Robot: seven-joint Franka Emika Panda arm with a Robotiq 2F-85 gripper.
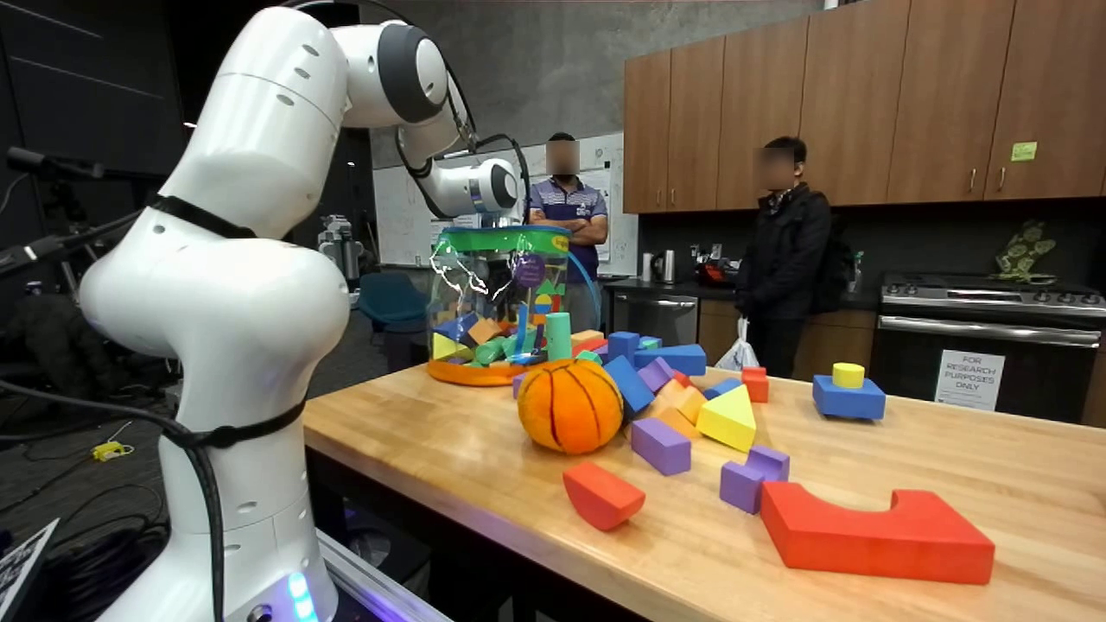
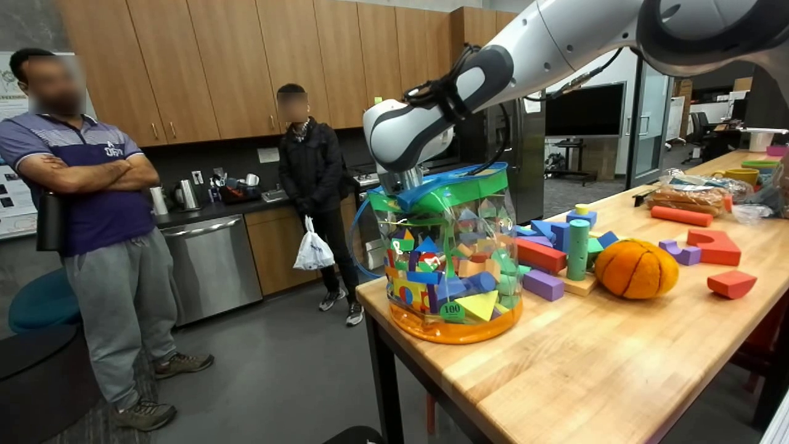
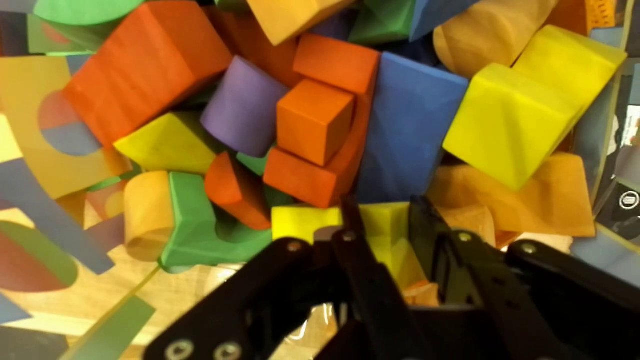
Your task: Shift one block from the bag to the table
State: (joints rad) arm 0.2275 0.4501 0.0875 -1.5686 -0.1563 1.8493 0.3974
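The bench (image 1: 924, 453) is pale wood, streaked in strips; at one corner, a clear bag (image 2: 422, 277), blue-topped, green-banded, orange-based, printed with multicoloured shapes; its blocks (image 3: 410, 127) red-orange, amber, yellow, blue, green, purple; the gripper (image 3: 385, 210) black; near one long edge, a red half-round block (image 1: 602, 495); toward the opposite edge, a yellow cylinder (image 1: 848, 375) on a blue block (image 1: 848, 400); an orange, dark-lined ball (image 1: 570, 406).

The clear bag (image 2: 449, 246), green-rimmed and orange-bottomed, is standing upright on the left end of the light-wood table (image 2: 555, 364) in both exterior views, with a whole mess of multicoloured blocks (image 3: 312, 122) sitting inside.
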